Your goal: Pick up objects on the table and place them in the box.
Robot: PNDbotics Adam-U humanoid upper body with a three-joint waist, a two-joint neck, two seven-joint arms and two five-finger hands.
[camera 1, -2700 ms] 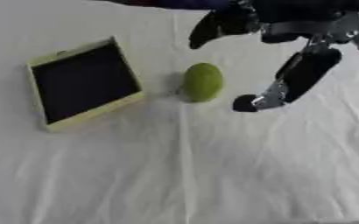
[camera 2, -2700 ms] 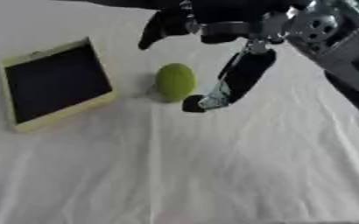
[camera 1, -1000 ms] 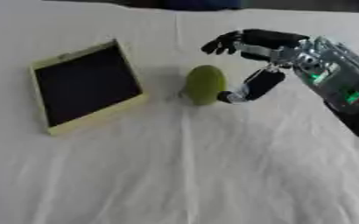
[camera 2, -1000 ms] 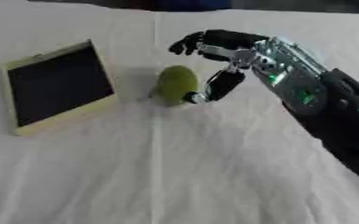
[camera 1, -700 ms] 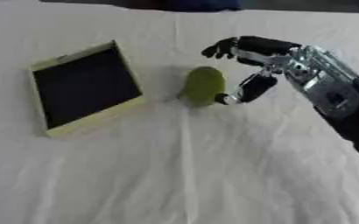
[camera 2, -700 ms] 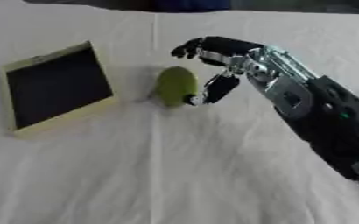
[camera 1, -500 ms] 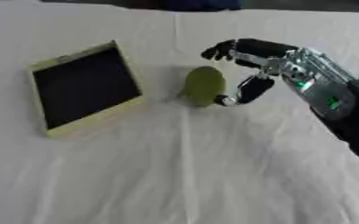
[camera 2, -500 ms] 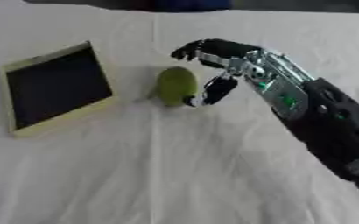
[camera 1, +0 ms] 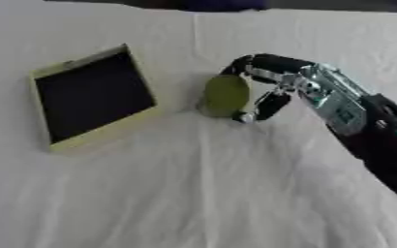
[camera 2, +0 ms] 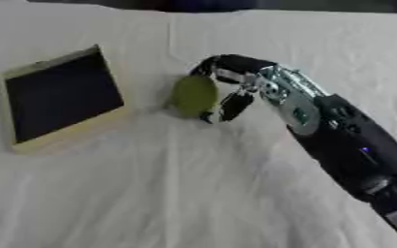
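Observation:
A green oval fruit (camera 1: 222, 95) lies on the white cloth near the middle of the table. My right hand (camera 1: 280, 83) comes in from the right and is against it. Its fingers (camera 1: 251, 63) curl over the top and far side of the fruit. The thumb (camera 1: 267, 105) presses in at the fruit's lower right. The fruit still rests on the cloth. The box (camera 1: 109, 133), a flat pale yellow tray with a dark inside, lies to the left of the fruit, a short gap away, with nothing in it. My left hand shows in neither view.
White wrinkled cloth (camera 1: 193, 193) covers the whole table. My right forearm (camera 2: 346, 145) stretches from the lower right corner up to the fruit. A dark strip runs along the far edge.
My right hand has moved left onto the fruit, and its fingers have wrapped over the top while the thumb has come in from below. The fruit and box have stayed put.

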